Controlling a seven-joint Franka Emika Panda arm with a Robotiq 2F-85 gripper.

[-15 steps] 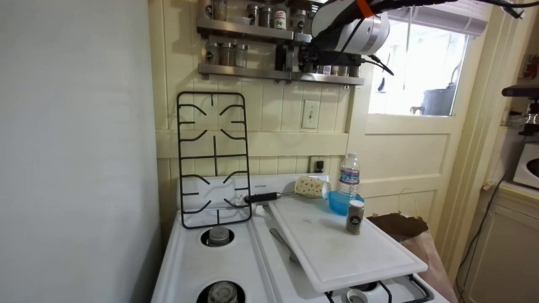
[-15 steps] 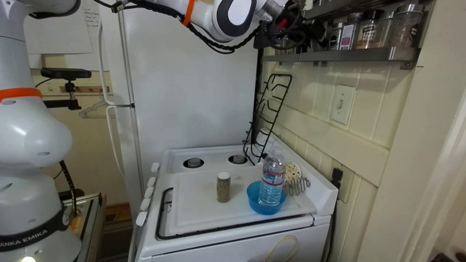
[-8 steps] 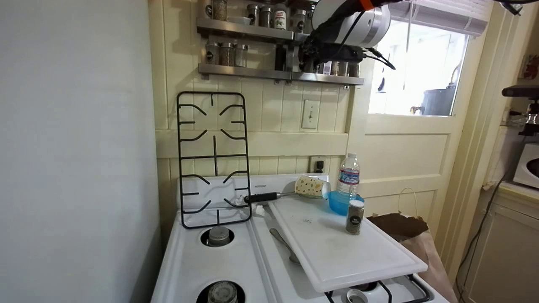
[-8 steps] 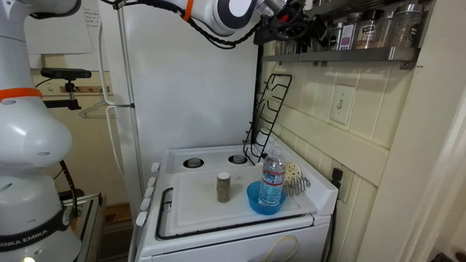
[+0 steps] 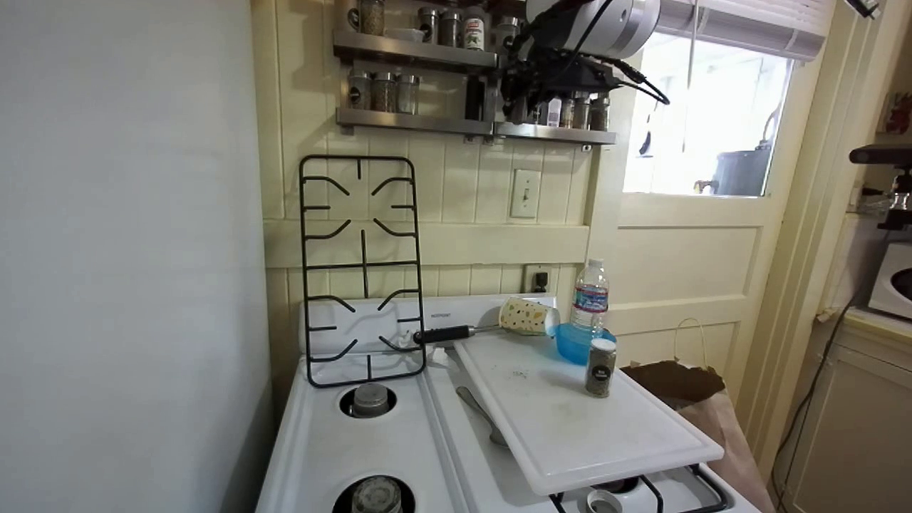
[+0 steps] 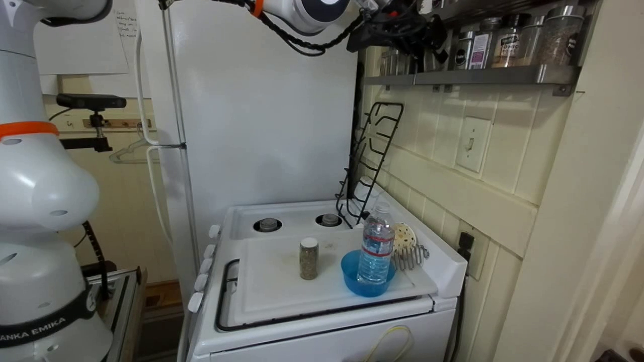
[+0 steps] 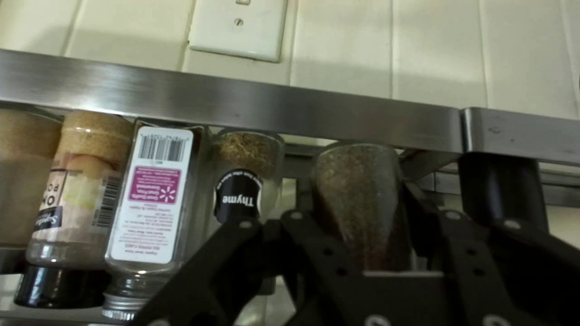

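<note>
At near edge of lower shelf (image 6: 503,76): gripper (image 7: 360,203) straddling dark spice jar (image 7: 358,176); clenched or loose, cannot tell. Apparently place step; next move probably calls for release. Right, thyme jar (image 6: 463,53) in exterior view; far, wall (image 6: 523,151).

The steel shelf (image 7: 226,103) bears spice jars (image 6: 507,46); a Thyme jar (image 7: 244,181) among them.

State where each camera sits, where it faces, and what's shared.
In an exterior view, across the stove from the refrigerator: faces it; robot base and arm show.
In an exterior view, by the refrigerator at the stove's front: faces wall and door; arm shows.
Wrist view, image inverted, behind the gripper: faces shelf; fingers flank jar.
Both exterior views share the water bottle.
</note>
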